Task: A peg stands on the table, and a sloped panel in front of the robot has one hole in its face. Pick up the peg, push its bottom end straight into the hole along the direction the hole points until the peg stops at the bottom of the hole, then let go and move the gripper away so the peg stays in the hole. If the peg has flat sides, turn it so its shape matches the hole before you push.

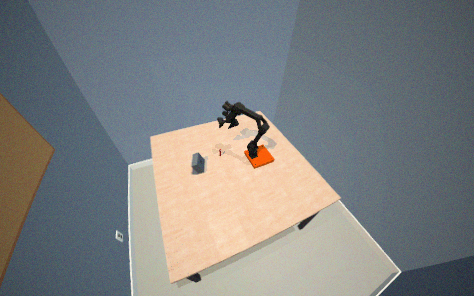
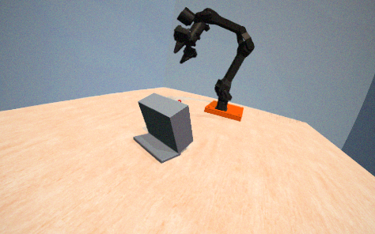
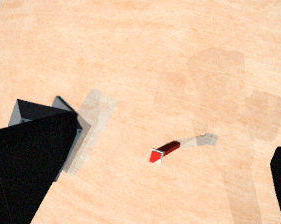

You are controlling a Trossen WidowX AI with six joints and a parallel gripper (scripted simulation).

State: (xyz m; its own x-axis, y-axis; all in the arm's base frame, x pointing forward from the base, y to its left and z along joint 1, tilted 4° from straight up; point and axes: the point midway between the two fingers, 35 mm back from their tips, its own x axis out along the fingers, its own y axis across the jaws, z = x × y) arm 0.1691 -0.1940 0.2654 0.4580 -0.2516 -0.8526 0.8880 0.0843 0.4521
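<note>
Top view: the arm is holding its gripper point(image 1: 226, 119) high above the table point(image 1: 234, 210); the red peg point(image 1: 220, 151) is standing between the orange base point(image 1: 260, 158) and the sloped panel point(image 1: 197, 162).

Exterior view: the fingers are standing wide apart, gripping nothing. The peg tip point(image 2: 179, 101) is just peeking from behind the panel point(image 2: 165, 122).

Wrist view: the peg point(image 3: 164, 151) is lying below centre. A good descent is likely centring it between the jaws, staying vertical. No writing is showing.
</note>
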